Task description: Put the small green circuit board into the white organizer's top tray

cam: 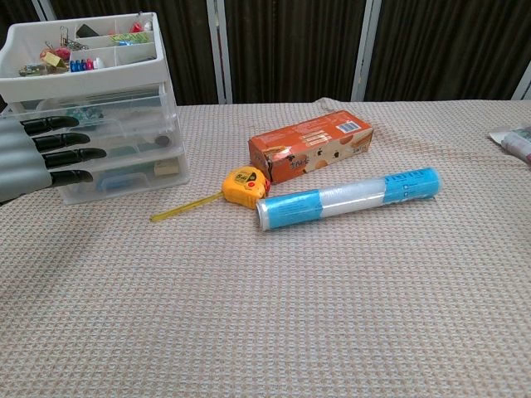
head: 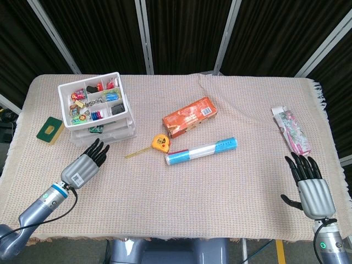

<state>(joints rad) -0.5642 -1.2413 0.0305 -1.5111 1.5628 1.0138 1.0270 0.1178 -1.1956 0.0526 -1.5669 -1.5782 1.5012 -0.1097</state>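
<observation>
The white organizer (head: 72, 104) stands at the table's back left, its divided top tray (cam: 17, 66) holding small colourful items. A small green circuit board (head: 97, 130) shows through the clear top drawer (cam: 124, 124). My left hand (head: 83, 164) hovers in front of the organizer, holding nothing. Its straight fingertips (cam: 80, 153) are at the drawer fronts. My right hand (head: 312, 188) rests open near the front right edge, far from the organizer. A dark green flat pad (head: 49, 130) lies on the cloth left of the organizer.
An orange box (head: 190, 116), a yellow tape measure (head: 160, 143) with its tape pulled out and a blue-and-white roll (head: 201, 150) lie mid-table. A printed packet (head: 291, 130) sits at the right edge. A woven cloth (head: 220, 198) covers the table.
</observation>
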